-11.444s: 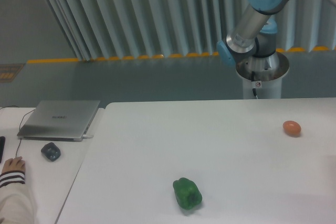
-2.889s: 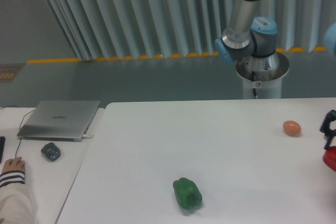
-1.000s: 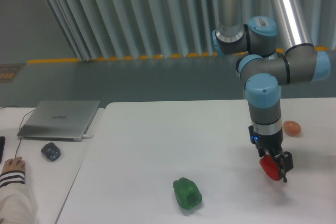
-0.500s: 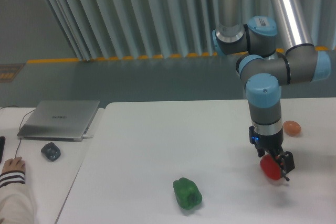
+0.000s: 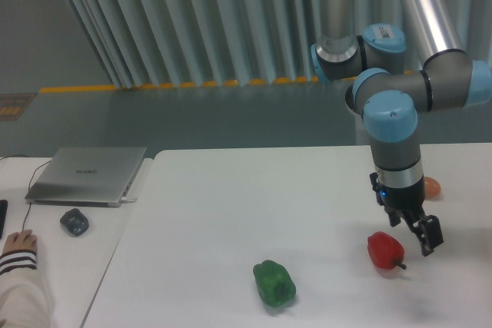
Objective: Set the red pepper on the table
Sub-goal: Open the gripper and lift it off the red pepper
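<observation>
The red pepper (image 5: pixel 385 250) lies on the white desk (image 5: pixel 231 213) at lower right of the frame, stem pointing down-right, right of the green pepper (image 5: pixel 274 283). The tool (image 5: pixel 415 229) hangs just above and right of it, fingers apart and clear of the fruit. The placing looks done. The pepper likely is light, firm-walled, glossy and slick; its lobed, rounded body may roll, so any grip belongs across the widest part, not the stem.

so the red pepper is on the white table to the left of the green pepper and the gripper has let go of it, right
Not quite: the red pepper lies to the right of the green pepper, not the left. The camera view shows this. The rest holds: it rests on the white table, and the gripper is off it, just to its right.
</observation>
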